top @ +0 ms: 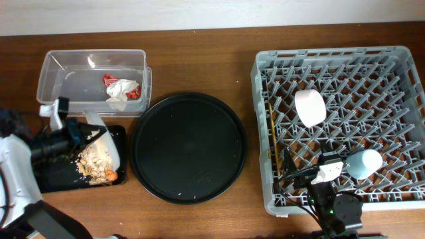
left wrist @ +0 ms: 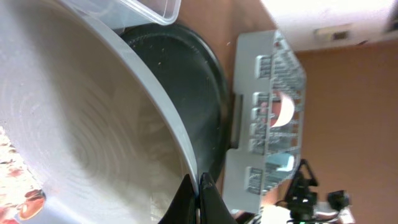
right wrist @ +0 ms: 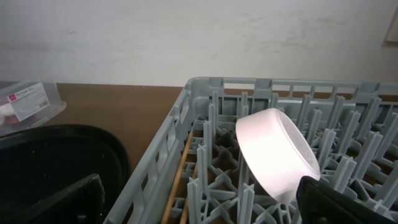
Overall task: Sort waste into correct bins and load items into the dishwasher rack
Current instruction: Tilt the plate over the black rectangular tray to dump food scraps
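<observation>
My left gripper [top: 81, 135] is shut on the rim of the round grey-white plate [top: 109, 147], holding it tilted over the shallow black tray [top: 56, 180]. The wrist view shows the jaws [left wrist: 199, 186] pinching the plate [left wrist: 81, 124]. Beige rice scraps [top: 93, 159] and an orange carrot [top: 110, 175] lie in the tray. Red-and-white wrappers [top: 123, 89] lie in the clear tub [top: 66, 70]. The grey rack [top: 262, 119] holds the white bowl [top: 310, 107], the light-blue cup [top: 365, 162] and the chopsticks [top: 273, 143]. My right gripper [right wrist: 208, 202] is open and empty above the rack, just before the bowl [right wrist: 277, 152].
The large round black tray [top: 189, 146] lies between the bins and the rack, and shows in the left wrist view [left wrist: 186, 74]. The rack's left wall [right wrist: 158, 149] and the chopsticks [right wrist: 180, 168] are left of my right gripper.
</observation>
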Controlling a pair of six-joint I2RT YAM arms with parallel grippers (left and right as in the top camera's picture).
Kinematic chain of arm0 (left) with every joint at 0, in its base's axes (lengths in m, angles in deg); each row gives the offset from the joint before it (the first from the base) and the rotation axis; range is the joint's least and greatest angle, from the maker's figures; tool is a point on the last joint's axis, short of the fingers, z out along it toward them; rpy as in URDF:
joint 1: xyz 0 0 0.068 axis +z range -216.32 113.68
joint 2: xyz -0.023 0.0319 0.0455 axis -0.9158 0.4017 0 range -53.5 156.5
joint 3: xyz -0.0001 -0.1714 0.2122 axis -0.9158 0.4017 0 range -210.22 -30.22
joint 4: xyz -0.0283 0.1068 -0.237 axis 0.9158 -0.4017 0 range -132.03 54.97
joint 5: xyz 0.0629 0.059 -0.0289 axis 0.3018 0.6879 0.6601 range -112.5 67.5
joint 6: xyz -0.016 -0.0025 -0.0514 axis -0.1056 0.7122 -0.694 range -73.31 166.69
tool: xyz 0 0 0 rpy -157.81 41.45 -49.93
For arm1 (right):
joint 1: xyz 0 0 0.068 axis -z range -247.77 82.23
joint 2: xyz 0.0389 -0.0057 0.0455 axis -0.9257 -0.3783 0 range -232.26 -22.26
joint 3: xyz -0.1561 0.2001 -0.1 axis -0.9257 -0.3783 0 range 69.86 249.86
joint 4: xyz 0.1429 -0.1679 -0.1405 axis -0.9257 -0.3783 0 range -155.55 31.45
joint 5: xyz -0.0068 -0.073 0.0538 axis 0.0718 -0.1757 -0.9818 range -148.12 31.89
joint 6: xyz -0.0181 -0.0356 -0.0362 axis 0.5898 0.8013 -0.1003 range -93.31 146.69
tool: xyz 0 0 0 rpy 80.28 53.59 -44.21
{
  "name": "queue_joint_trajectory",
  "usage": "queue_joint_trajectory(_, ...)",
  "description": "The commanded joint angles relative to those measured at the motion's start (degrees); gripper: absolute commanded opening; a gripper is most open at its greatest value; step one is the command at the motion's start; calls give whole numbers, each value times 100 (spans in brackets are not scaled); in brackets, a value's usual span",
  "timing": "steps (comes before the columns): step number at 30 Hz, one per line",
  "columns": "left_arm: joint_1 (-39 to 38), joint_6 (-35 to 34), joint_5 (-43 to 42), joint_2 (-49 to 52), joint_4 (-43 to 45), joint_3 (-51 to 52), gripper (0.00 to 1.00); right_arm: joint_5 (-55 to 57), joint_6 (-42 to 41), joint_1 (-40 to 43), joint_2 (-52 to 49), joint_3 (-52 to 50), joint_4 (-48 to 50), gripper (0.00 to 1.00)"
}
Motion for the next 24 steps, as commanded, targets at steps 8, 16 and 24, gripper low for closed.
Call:
queue_joint_trajectory(8, 1152, 1429, -1279, -234, -754, 133, 0, -31, 42, 39, 44, -42, -9, 98)
queue_joint_trajectory(16, 1152, 1447, -1217, -428, -745, 133, 0, -31, 42, 39, 44, -42, -9, 98)
queue_joint_trajectory(24, 1145, 1443, -953, -780, -544, 133, 1, -31, 42, 39, 44, -42, -9, 98)
